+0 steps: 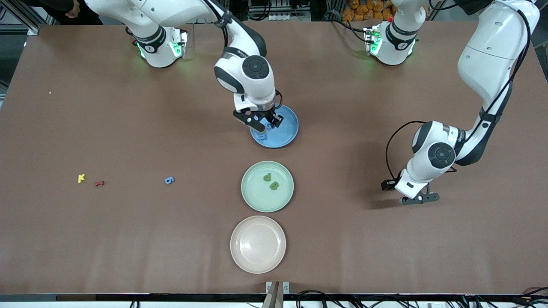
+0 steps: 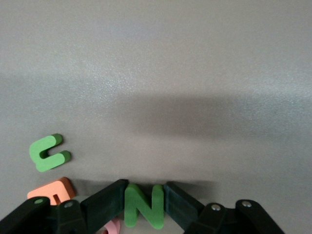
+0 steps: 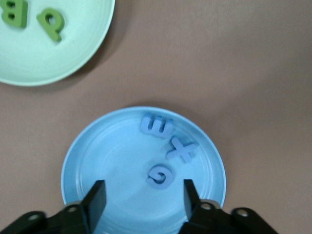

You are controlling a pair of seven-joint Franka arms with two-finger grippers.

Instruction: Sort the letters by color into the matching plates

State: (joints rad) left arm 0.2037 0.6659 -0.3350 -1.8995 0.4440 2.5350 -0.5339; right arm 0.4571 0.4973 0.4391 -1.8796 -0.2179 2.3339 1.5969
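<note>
Blue letters [image 3: 165, 148], three of them, lie in the blue plate [image 3: 97, 156] under the wide-open, empty right gripper [image 3: 144, 197]; two green letters [image 1: 271, 181] sit in the mint plate [image 1: 252, 196]. Only its wrist view shows the left gripper [image 2: 144, 204] clamped on a green N [image 2: 144, 204].

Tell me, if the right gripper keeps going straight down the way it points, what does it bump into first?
Probably the blue letter G. The right gripper hangs open over the blue plate, pointing down, and the G lies on the plate about between its fingers. How high it hangs is hard to judge. Missing the G, it would meet the plate itself.
</note>
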